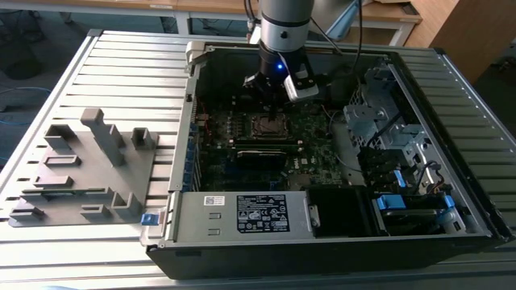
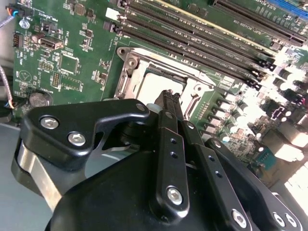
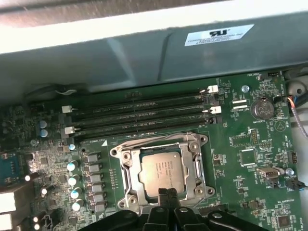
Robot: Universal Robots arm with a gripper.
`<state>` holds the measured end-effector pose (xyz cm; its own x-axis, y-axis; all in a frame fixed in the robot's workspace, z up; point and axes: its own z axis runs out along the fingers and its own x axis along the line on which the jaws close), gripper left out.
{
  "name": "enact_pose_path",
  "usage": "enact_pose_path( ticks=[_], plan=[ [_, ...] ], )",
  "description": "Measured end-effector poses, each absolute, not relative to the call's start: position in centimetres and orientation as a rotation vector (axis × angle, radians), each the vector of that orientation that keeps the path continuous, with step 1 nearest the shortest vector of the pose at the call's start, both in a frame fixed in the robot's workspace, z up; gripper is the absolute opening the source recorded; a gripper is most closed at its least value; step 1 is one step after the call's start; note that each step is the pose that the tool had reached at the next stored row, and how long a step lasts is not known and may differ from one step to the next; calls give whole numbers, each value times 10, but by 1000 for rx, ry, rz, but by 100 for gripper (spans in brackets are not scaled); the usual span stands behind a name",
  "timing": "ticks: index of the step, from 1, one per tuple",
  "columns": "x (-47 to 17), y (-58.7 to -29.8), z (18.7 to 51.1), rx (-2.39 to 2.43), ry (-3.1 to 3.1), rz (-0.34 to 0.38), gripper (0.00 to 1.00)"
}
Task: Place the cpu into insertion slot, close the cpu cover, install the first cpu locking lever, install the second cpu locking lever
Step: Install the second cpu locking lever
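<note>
The cpu (image 3: 161, 171) shows its dull grey top, lying flat in the insertion slot (image 1: 270, 124) on the green motherboard. The silver cpu cover (image 3: 196, 163) lies down around it, with the chip visible through its cut-out. My gripper (image 3: 167, 194) hovers at the near edge of the socket, its two black fingers pressed together with nothing between them. In the second wrist view the gripper (image 2: 168, 96) points at the bright cpu (image 2: 154, 84). The exterior view has the gripper (image 1: 269, 104) just above the socket, inside the open computer case.
Several long black memory slots (image 3: 139, 113) run beside the socket. The case's grey wall (image 3: 144, 53) rises behind them. A drive cage (image 1: 379, 121) and a labelled power supply (image 1: 250, 212) stand inside the case. A grey fixture block (image 1: 89, 169) sits on the exterior view's left.
</note>
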<state>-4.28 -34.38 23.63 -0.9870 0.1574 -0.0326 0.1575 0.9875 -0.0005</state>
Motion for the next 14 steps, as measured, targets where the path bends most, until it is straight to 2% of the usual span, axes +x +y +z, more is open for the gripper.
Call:
enact_pose_path(
  ticks=[14],
  plan=[
    [-43,-346,237,246,3099,-5,11]
  ],
)
